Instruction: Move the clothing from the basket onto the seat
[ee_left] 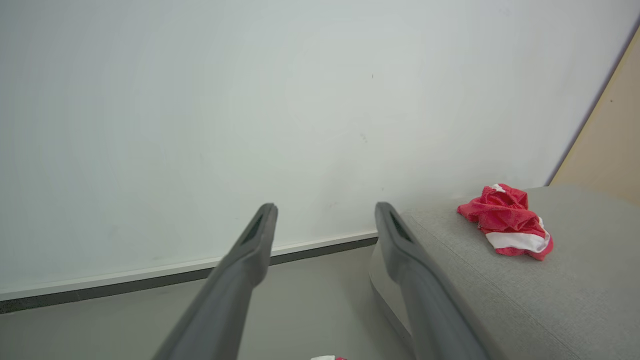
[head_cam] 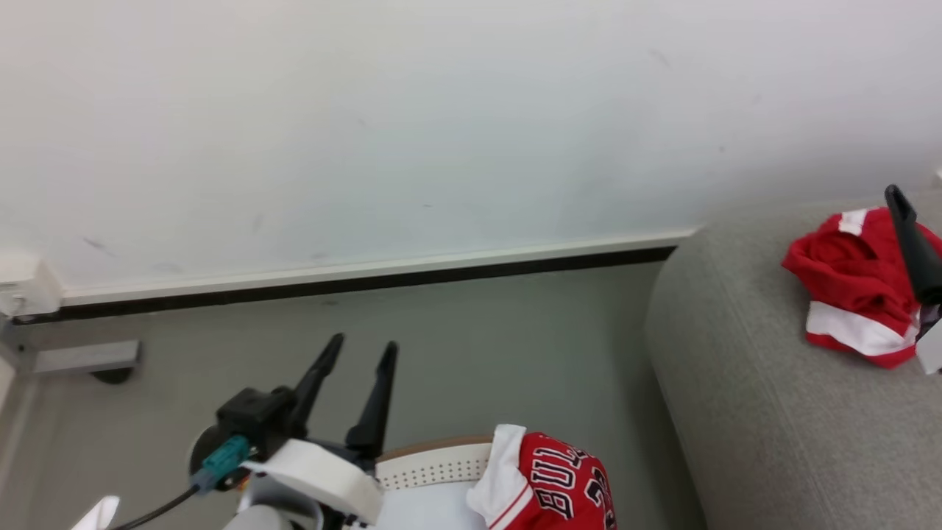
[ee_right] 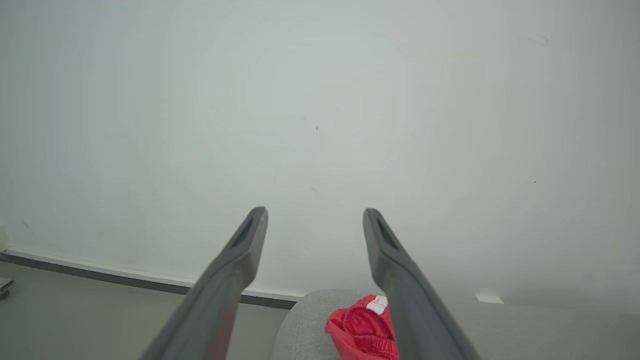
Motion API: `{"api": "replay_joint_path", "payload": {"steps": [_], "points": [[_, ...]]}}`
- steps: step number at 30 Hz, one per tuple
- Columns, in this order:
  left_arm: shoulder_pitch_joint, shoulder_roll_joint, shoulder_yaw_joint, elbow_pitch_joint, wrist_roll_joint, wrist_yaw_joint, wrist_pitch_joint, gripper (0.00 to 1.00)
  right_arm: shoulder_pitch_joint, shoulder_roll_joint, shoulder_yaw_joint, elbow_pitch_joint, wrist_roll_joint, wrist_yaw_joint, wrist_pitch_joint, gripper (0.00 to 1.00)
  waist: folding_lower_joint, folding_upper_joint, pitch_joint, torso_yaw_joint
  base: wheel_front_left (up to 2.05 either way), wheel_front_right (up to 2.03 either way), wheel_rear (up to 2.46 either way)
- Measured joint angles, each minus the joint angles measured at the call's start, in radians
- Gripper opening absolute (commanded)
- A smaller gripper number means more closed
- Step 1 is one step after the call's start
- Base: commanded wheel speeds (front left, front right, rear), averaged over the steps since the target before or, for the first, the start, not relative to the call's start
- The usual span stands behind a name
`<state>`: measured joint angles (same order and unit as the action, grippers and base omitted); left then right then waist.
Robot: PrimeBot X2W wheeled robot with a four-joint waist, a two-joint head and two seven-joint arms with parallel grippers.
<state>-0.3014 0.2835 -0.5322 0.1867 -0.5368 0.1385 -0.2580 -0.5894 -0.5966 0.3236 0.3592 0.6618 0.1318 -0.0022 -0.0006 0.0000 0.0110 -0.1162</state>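
Observation:
A red garment with white trim bands (head_cam: 854,287) lies crumpled on the grey seat (head_cam: 736,405) at the right. It also appears in the left wrist view (ee_left: 505,217) and the right wrist view (ee_right: 362,325). My right gripper (ee_right: 315,213) is open and empty just above that garment, and one of its dark fingers (head_cam: 912,243) crosses over it. The red "BULLS" jersey (head_cam: 563,486) hangs over the rim of the cream basket (head_cam: 434,460) at the bottom edge. My left gripper (head_cam: 362,346) hovers open and empty beside the basket's left side, pointing at the wall.
A white wall with a dark skirting strip (head_cam: 368,283) runs behind the grey floor (head_cam: 515,353). A grey bracket (head_cam: 81,357) sits on the floor at the far left. A beige panel (ee_left: 610,140) stands behind the seat (ee_left: 550,290).

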Motion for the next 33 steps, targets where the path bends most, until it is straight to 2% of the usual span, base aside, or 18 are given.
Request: {"api": "replay_joint_path", "payload": {"steps": [4,7,13,17,23,33], "points": [[0.057,0.020,0.050,-0.023,0.018,0.039,-0.004,1.00,0.127,0.083,-0.106,-0.113,-0.064,0.000,-0.048,1.00,0.0001,0.0000,-0.028,0.043,0.00,0.00,0.00],[0.091,0.020,0.112,-0.062,0.039,0.049,-0.005,1.00,0.235,0.155,-0.180,-0.206,-0.122,0.000,-0.081,1.00,0.0002,0.0000,-0.037,0.066,0.00,0.00,0.00],[0.167,-0.005,0.247,-0.104,0.099,0.027,-0.006,1.00,0.454,0.339,-0.268,-0.346,-0.196,0.000,-0.146,1.00,0.0003,0.0000,-0.031,0.083,0.00,0.00,0.00],[0.223,-0.050,0.310,-0.112,0.137,0.000,-0.006,1.00,0.540,0.405,-0.292,-0.364,-0.224,0.000,-0.190,1.00,0.0004,0.0000,-0.027,0.080,0.00,0.00,0.00],[0.270,-0.108,0.375,-0.099,0.184,-0.051,-0.006,1.00,0.571,0.431,-0.264,-0.335,-0.238,0.000,-0.212,1.00,0.0005,0.0000,-0.025,0.070,0.00,0.00,0.00],[0.266,-0.160,0.437,-0.068,0.251,-0.122,-0.006,1.00,0.554,0.432,-0.251,-0.305,-0.238,0.000,-0.225,1.00,0.0006,0.0000,-0.023,0.070,0.00,0.00,0.00]]}}
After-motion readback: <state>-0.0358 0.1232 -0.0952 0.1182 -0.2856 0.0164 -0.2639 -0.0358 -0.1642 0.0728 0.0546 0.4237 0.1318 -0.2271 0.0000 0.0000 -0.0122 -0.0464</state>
